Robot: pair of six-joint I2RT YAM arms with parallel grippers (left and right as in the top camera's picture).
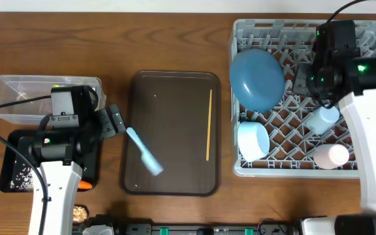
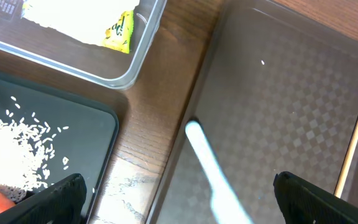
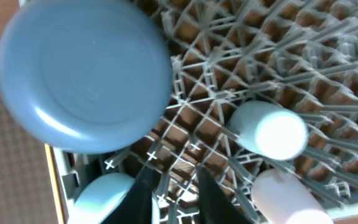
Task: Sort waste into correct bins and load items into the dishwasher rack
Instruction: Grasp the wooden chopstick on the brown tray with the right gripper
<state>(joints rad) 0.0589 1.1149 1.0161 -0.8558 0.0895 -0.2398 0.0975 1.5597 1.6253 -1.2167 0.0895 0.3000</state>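
Large square grey plastic lattice crate with pegs (image 1: 286,171) sits on the right of the table. The two arms reach in from the near edge.

Right gripper (image 3: 176,186) hovers over the crate's middle. Its fingers are slightly apart with crate grid visible between them, gripping nothing.

Left gripper (image 2: 178,186) hangs over the left edge of the brown rectangular serving tray (image 1: 175,104) at table centre. Its fingers are spread wide and hold nothing.

- Large round blue plate (image 1: 256,79) stands tilted in the crate's left half.
- Clear plastic rectangular tub (image 1: 18,83) sits far left.
- Shallow black rectangular tray (image 1: 8,163) lies just in front of the tub, partly under the left arm.
- Small white bowl (image 1: 253,140) is in the crate's near-left corner, tipped on its side.
- Light blue cup (image 1: 323,119) sits among pegs right of the bowl.
- Pink cup (image 1: 331,155) lies near the crate's front-right corner.
- Pale blue plastic knife (image 1: 143,151) lies diagonally on the brown tray, between the left fingers in the left wrist view.
- Thin wooden chopstick (image 1: 209,124) lies straight along the brown tray's right side.
- Crumpled white napkin (image 2: 73,15) is in the clear tub.
- Crumpled yellow-green wrapper (image 2: 120,31) is in the clear tub, touching the napkin.
- Loose white rice grains (image 2: 17,143) are scattered in the black tray.
- Small orange carrot (image 1: 85,185) is at the black tray's near-right corner.
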